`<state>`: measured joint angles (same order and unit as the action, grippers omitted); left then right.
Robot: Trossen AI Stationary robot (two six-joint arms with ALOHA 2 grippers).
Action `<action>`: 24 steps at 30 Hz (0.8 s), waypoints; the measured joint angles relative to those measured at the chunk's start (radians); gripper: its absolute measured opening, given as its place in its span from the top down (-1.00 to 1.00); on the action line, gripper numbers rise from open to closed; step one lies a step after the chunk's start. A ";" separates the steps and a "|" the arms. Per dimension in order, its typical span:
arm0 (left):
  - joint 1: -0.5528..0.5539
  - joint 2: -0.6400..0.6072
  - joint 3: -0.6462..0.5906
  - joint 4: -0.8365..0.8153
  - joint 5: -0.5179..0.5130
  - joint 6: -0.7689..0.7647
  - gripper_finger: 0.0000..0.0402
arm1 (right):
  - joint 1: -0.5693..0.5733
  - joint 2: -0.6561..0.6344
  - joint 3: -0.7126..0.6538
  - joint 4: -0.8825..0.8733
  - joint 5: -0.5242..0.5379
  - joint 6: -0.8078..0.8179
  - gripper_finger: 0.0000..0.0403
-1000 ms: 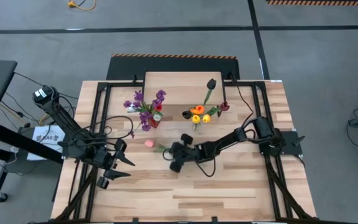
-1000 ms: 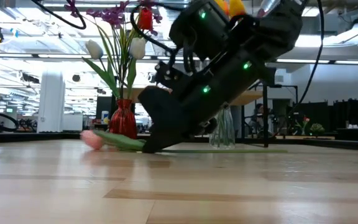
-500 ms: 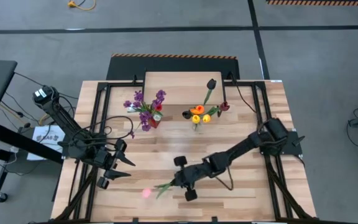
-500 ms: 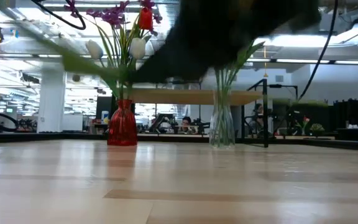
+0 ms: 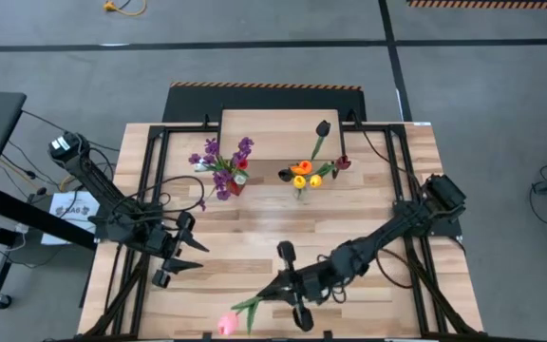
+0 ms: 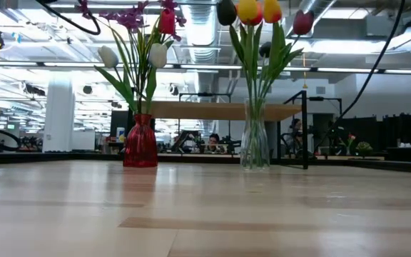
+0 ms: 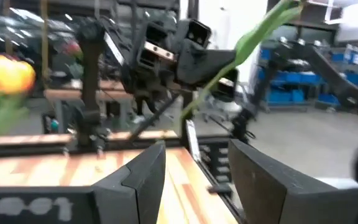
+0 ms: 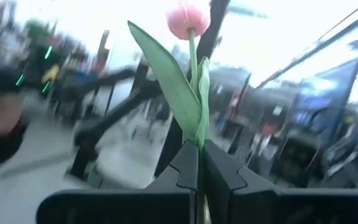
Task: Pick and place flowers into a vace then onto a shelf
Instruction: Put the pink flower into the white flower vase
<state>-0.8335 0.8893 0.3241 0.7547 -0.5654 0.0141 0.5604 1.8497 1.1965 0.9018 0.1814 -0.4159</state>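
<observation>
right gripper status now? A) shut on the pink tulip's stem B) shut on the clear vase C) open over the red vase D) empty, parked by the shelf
A: in the right wrist view the right gripper has its fingers closed on the green stem of the pink tulip, and the high view shows that flower carried near the table's front edge, far from both vases.

Plank table (image 5: pixel 349 204): red vase (image 6: pixel 140 141), glass vase (image 6: pixel 255 143), shelf (image 5: pixel 269 133) at rear.
</observation>
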 joint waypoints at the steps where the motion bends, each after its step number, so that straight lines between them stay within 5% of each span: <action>1: 0.014 0.019 0.000 0.041 -0.001 0.016 0.17 | -0.009 0.003 0.000 0.036 0.000 0.009 0.99; 10: 0.175 0.261 0.026 0.412 0.147 0.087 0.17 | -0.080 0.003 0.000 0.035 0.022 0.166 0.99; 17: 0.217 0.403 0.154 0.406 0.213 0.170 0.17 | -0.076 0.003 0.000 -0.038 0.158 0.217 0.99; 24: 0.217 0.468 0.288 0.274 0.213 0.266 0.17 | -0.055 0.003 0.000 -0.064 0.180 0.221 0.99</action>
<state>-0.6167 1.3577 0.6122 1.0287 -0.3526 0.2798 0.5051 1.8530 1.1965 0.8376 0.3612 -0.1944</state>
